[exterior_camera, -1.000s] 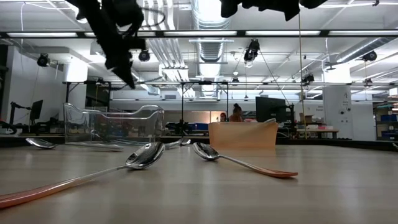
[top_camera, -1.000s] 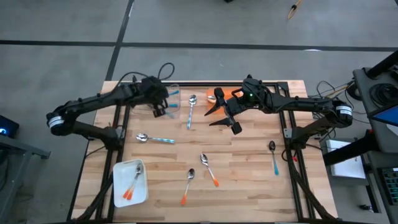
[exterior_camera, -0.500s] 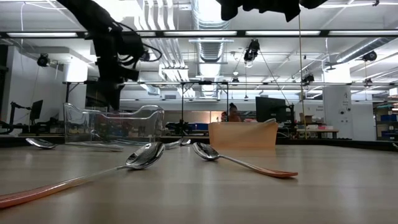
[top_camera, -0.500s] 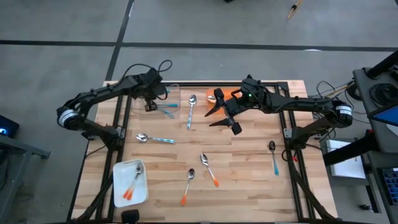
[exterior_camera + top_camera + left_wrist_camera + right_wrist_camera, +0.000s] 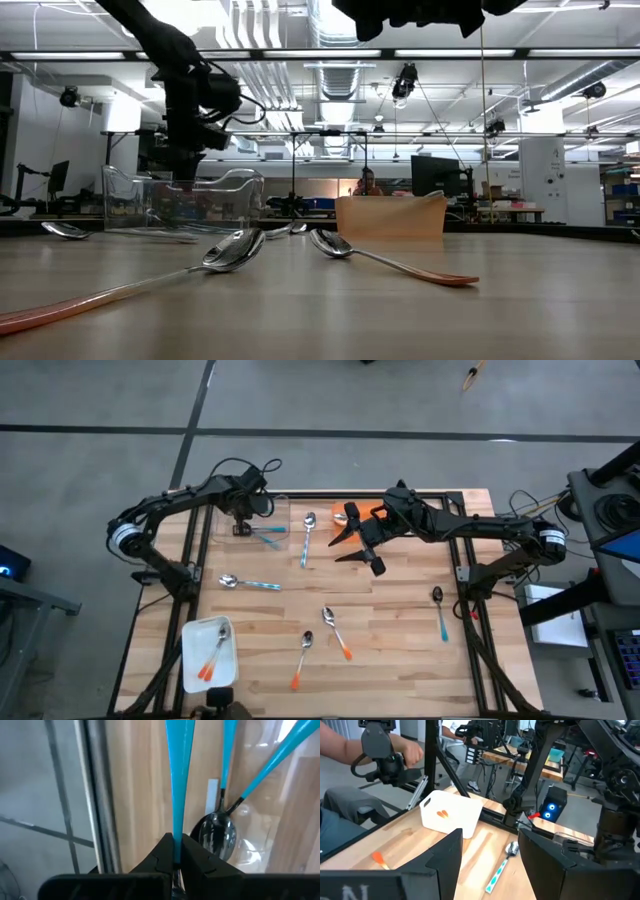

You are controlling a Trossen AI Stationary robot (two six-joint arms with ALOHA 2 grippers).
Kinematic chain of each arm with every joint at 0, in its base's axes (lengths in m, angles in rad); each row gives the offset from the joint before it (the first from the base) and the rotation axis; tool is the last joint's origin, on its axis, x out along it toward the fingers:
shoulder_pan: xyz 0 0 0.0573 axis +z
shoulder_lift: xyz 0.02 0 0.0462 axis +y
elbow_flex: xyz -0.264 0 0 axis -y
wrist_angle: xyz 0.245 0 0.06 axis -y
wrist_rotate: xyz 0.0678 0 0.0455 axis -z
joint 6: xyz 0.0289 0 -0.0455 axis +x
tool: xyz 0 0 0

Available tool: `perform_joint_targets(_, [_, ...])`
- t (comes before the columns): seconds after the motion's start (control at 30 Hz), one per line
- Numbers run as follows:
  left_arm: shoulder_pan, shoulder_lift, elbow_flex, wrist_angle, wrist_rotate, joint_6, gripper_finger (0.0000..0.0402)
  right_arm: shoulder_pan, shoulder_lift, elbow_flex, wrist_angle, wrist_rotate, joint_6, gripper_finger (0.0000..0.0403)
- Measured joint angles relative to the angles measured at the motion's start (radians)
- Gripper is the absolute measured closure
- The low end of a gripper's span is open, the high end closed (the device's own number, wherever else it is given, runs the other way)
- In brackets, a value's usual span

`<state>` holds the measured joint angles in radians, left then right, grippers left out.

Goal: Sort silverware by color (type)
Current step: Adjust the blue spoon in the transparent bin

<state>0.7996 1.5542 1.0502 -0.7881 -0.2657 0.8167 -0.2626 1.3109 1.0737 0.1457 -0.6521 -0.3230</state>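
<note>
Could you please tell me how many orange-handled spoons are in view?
4: a pair of spoons in the white tray, one spoon and another spoon loose on the table. The orange bin may hide more.

Left gripper pinching light-blue spoon handle between closed dark fingers. Handle running straight away over wooden tabletop. Just beside it, spoon bowls lying in clear container, two more light-blue handles slanting above them.
</note>
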Motion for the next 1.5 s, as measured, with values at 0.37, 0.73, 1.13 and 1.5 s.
perform_joint_targets(0.37, [0.001, 0.103, 0.017, -0.002, 0.015, 0.013, 0.04, 0.0, 0.0, 0.0, -0.015, 0.001, -0.015, 0.0218])
perform_joint_targets(0.73, [0.001, 0.141, 0.017, -0.001, 0.108, 0.009, 0.04, 0.0, 0.0, 0.0, -0.02, 0.0, -0.018, 0.0219])
perform_joint_targets(1.13, [0.001, 0.139, 0.017, 0.003, 0.216, -0.014, 0.0398, 0.0, 0.0, 0.0, -0.02, 0.0, -0.018, 0.0218])
perform_joint_targets(1.5, [0.002, 0.157, 0.016, 0.012, 0.216, -0.014, 0.0382, 0.0, 0.0, 0.0, -0.025, 0.0, -0.018, 0.022])
